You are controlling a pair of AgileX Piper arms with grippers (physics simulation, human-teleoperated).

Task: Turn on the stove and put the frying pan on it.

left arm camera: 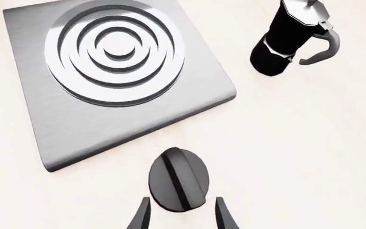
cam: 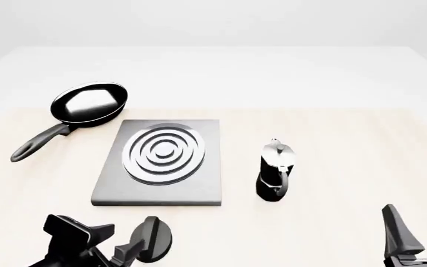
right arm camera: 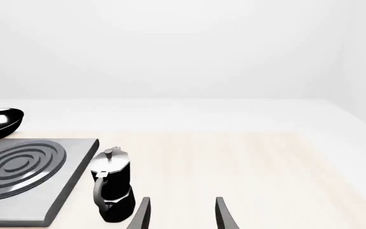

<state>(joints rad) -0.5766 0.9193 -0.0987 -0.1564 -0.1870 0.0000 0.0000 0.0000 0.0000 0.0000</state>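
Now we bring our spread, empty left gripper squarely around the knob near the table's front edge, just before the stove, pinching its ridge before twisting; frying pan waits back-left.

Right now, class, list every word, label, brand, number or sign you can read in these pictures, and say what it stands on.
None: no readable text in any view.
The stove, its knob, the frying pan and the moka pot all show plain, unmarked surfaces.
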